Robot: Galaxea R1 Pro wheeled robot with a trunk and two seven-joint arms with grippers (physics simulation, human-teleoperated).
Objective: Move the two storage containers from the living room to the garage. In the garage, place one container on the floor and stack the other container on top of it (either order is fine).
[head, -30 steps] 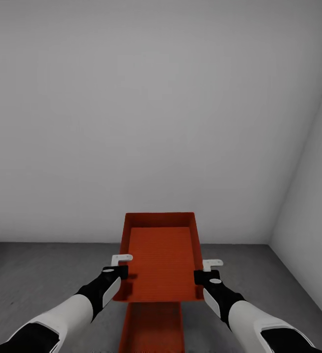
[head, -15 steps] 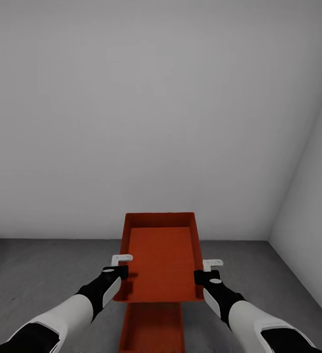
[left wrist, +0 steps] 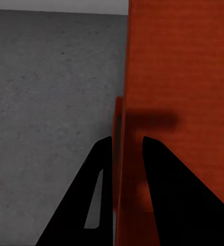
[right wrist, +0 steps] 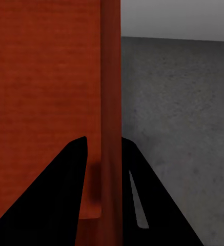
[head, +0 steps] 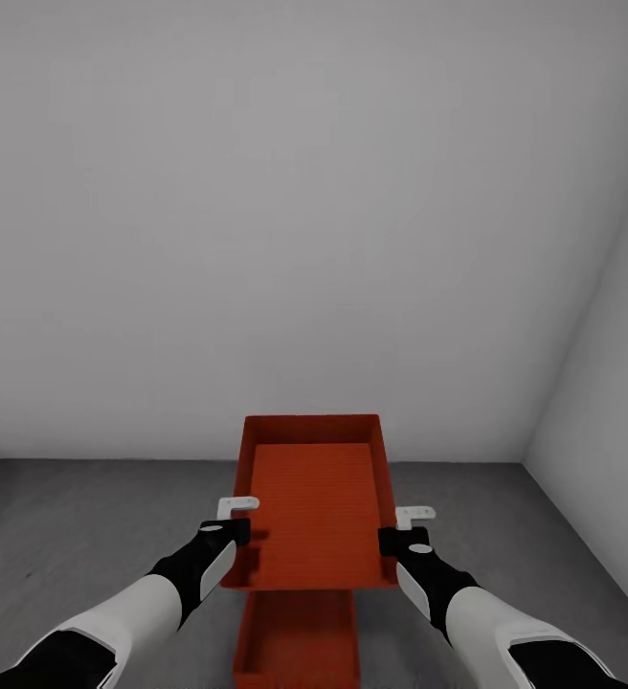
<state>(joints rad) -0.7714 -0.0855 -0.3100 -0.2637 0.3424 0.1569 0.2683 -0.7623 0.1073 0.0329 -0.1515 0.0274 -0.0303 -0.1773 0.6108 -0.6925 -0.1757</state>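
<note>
The light is soft and even, with no glare anywhere. The grey walls get a little darker toward 12 o'clock. Edges are sharp in the head view. In the wrist views the black fingers are plain silhouettes, and a soft blurred shadow lies on the orange container.

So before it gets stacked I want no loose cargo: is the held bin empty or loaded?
Empty. The held bin shows only its bare ribbed orange base. Left gripper and right gripper each pinch a side wall.
</note>
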